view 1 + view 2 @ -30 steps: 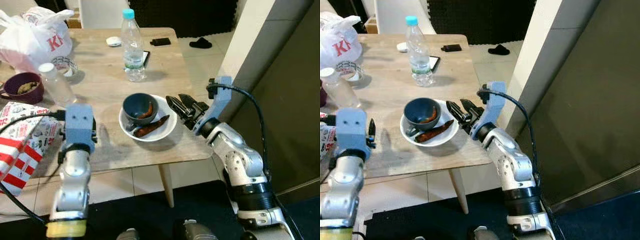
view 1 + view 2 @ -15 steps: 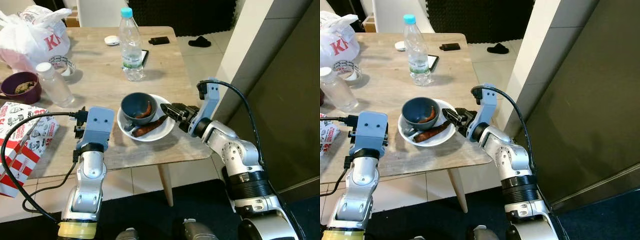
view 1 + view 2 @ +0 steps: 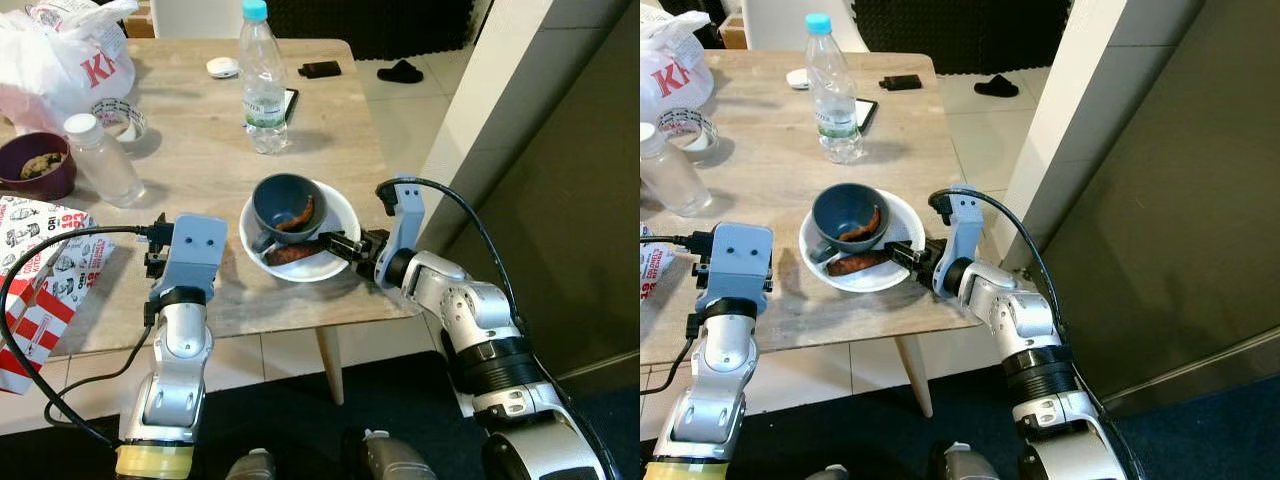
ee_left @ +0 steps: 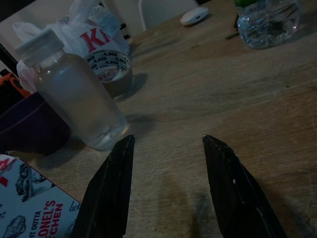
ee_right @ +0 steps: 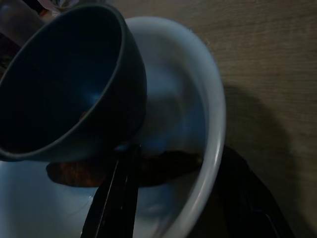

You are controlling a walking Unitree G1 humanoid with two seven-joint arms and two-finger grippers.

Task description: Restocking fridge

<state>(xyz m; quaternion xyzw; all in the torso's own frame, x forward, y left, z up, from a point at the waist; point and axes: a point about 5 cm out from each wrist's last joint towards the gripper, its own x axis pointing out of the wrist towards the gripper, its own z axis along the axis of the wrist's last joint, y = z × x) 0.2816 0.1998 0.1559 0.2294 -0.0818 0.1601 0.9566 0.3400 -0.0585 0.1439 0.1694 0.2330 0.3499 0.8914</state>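
- The white plate [image 3: 335,205] is seen near the front right part of the wooden counter [image 3: 200,140], with a dark blue bowl [image 3: 281,200] tilted on it and a long brown piece of food [image 3: 292,254] lying along the plate's near side.
- The right gripper [image 3: 340,243] is set at the plate's right rim. In the right wrist view one black finger [image 5: 116,198] is seen inside the plate, over the food, and the other outside, under the rim. The jaws are spread astride the rim; whether they already press on it cannot be told.
- From this gripper the plate lies directly ahead, toward the robot's left. The food's long axis runs roughly across the fingers.
- The left gripper [image 4: 168,188] is held parted above bare counter just left of the plate, touching nothing. A clear capped jar [image 4: 74,99] stands beyond it.
- The right arm is judged the nearer and the working one.
- Judgement: the coming move turns on the rim staying between the two fingers. A squeeze here would pinch the edge, and the tilted bowl could slide on lifting.
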